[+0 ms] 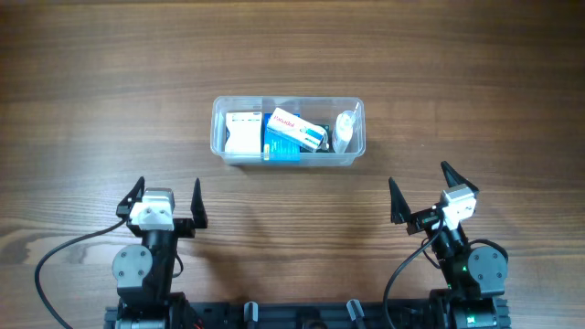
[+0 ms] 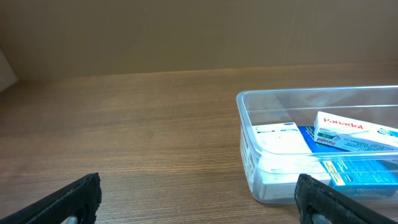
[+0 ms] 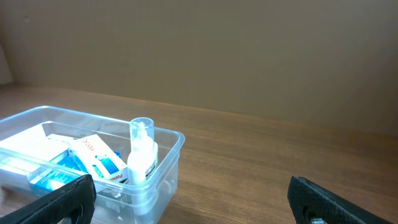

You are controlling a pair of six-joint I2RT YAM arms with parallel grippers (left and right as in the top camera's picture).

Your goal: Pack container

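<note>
The clear rectangular plastic container (image 1: 274, 164) lies crosswise mid-frame, about midway above my left end effector (image 1: 167, 190) and right end effector (image 1: 420, 180), both spread apart.

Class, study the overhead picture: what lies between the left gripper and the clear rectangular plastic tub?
Nothing: only bare brown wooden table separates the left gripper from the clear plastic container, as the overhead view shows.

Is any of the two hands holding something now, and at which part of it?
Nothing is held. The left hand and the right hand are both open and empty, apart from the container.
</note>
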